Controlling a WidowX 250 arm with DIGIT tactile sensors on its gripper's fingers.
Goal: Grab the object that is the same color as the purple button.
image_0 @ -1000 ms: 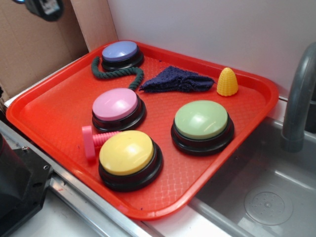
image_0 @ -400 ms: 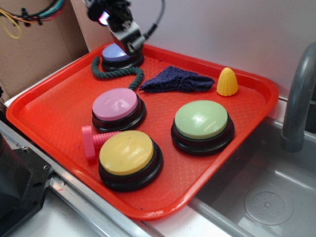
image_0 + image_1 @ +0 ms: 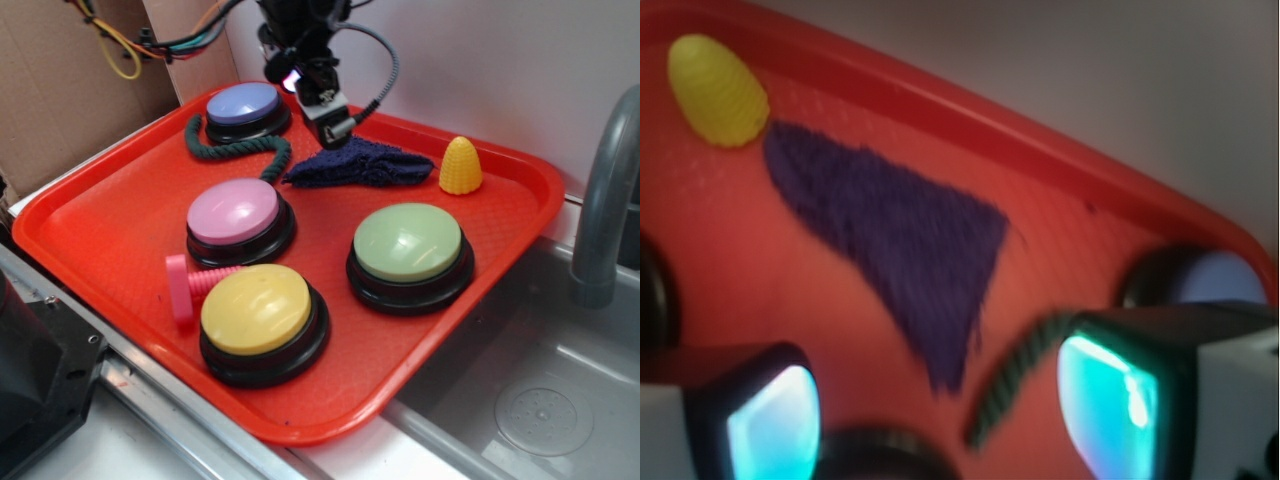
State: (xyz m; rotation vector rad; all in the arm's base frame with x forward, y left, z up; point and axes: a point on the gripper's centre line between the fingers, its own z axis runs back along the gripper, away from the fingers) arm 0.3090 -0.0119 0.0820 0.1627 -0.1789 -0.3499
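Poised above the far side of the red tray (image 3: 90, 215), the WidowX gripper (image 3: 335, 128) hangs in the exterior view just over the near-left end of the dark purple rag (image 3: 362, 160), nose tilted down toward it and not touching; this view does not settle how the jaws stand. Left of the tool sits the purple button (image 3: 243, 104), with the green rope (image 3: 235, 150) curling from its base toward the rag's tip. Right of the tool, past the rag, stands a yellow cone (image 3: 461, 166). Nearer the camera lie the pink button (image 3: 235, 211), green button (image 3: 408, 242) and yellow button (image 3: 258, 308). The tilt looks chosen to bring the jaws down on the cloth rather than on the rope beside it

Wrist view: the fingers (image 3: 770, 420) frame the lower corners, spread well apart with nothing between them. The rag (image 3: 905, 240) lies flat ahead on the tray (image 3: 1060, 160), its pointed end reaching toward the gap. The rope (image 3: 1010, 375) crosses close to the right-hand finger, a likely snag. The cone (image 3: 718, 90) sits beyond the rag, and the purple button (image 3: 1210, 280) peeks out above the right-hand finger
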